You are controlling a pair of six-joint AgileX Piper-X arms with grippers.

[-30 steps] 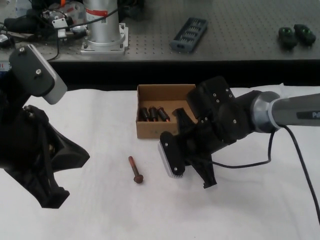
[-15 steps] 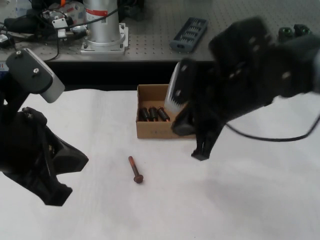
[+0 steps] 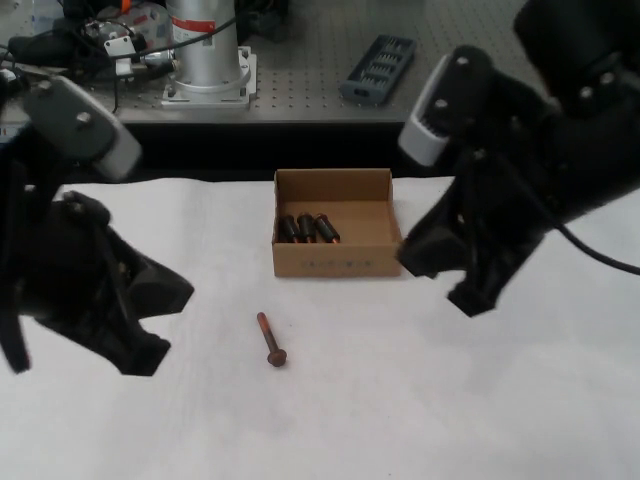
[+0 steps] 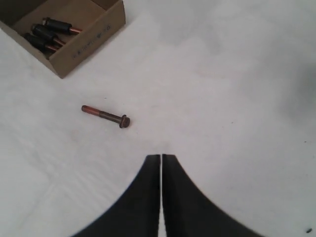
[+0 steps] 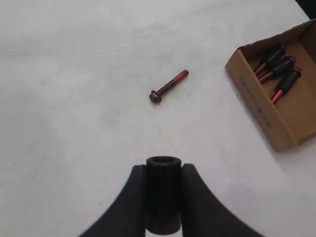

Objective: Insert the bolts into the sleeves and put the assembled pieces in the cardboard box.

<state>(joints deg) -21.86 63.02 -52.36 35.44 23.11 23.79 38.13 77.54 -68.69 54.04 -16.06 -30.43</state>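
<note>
From high up, the cardboard box [image 3: 330, 263] sits on the white cloth [image 3: 400, 420], in the middle and toward the far side. Three assembled pieces [image 3: 305, 228] lie side by side in the left part of the box. One bolt [image 3: 270, 340] lies alone on the cloth, near of the box and a little to the left. Its head is at the near end. The left arm [image 3: 80, 280] hangs over the left side of the cloth. The right arm [image 3: 510, 200] hangs to the right of the box.

In the left wrist view, the left gripper [image 4: 161, 158] has its two fingers pressed together with nothing in them. The bolt [image 4: 105, 115] lies on the cloth between the gripper and the box [image 4: 84, 47].

In the right wrist view, the right gripper [image 5: 164, 169] squeezes a black sleeve [image 5: 164, 197] between its fingers. The sleeve's open end sticks out past the tips. The bolt [image 5: 169, 86] lies on the cloth farther out, well apart from the sleeve, and the box [image 5: 256, 116] is off to one side.
</note>
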